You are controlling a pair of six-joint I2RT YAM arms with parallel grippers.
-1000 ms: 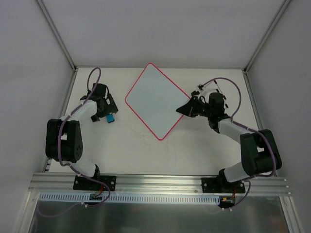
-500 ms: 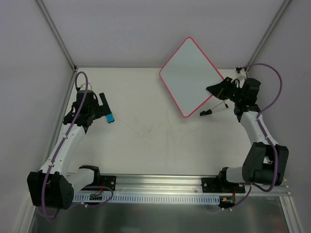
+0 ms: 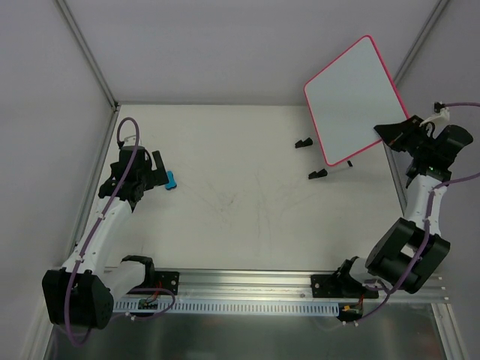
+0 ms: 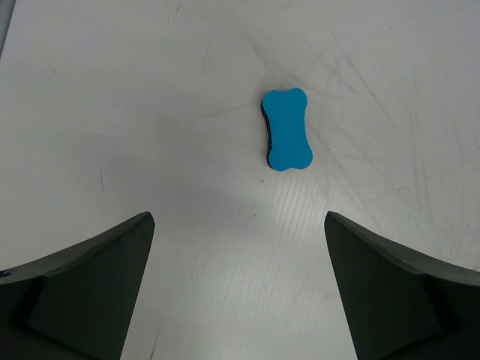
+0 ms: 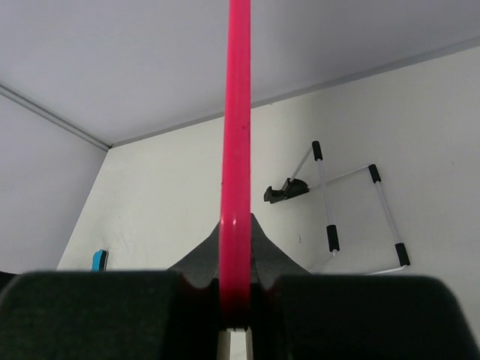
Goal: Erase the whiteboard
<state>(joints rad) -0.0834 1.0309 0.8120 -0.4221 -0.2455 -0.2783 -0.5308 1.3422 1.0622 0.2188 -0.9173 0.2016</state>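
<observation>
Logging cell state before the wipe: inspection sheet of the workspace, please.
Surface: white table, faint dark scuff marks across the middle.
Job's things: whiteboard held tilted off the table, no marks seen on its face; blue eraser lying flat on the table.
Clutter: wire stand with black end caps and a black clip, on the table.
Grippers: left gripper open above the eraser, not touching it; right gripper shut on the whiteboard's pink rim.
Cables: purple cables run along both arms, no snag seen.
Surroundings: white enclosure walls, aluminium rail at the near edge.
</observation>
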